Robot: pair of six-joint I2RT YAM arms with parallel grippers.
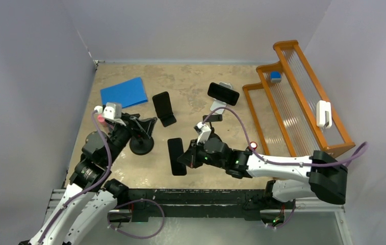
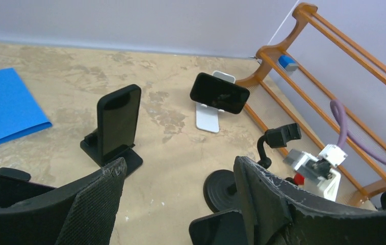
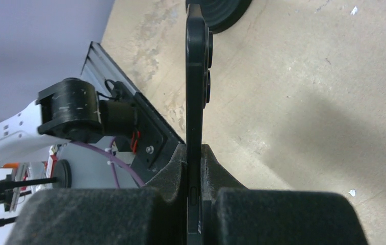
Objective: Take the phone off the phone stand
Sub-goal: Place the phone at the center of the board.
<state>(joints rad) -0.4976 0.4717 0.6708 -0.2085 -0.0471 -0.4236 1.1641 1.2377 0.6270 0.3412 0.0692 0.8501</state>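
Observation:
My right gripper (image 1: 188,156) is shut on the end of a black phone (image 1: 176,156), held low over the table just right of an empty black round-base stand (image 1: 141,145). In the right wrist view the phone (image 3: 195,97) shows edge-on, clamped between my fingers (image 3: 178,166), with the stand's base (image 3: 221,10) beyond its tip. My left gripper (image 1: 142,125) is open and empty above that stand. In the left wrist view its gap (image 2: 179,168) frames bare table, with the stand base (image 2: 221,189) and a phone corner (image 2: 216,229) by the right finger (image 2: 267,199).
A second black phone (image 1: 162,104) leans in a black stand, and a third (image 1: 223,93) lies sideways on a white stand (image 1: 217,107). A blue sheet (image 1: 124,92) lies at the back left. An orange wooden rack (image 1: 298,97) stands along the right side.

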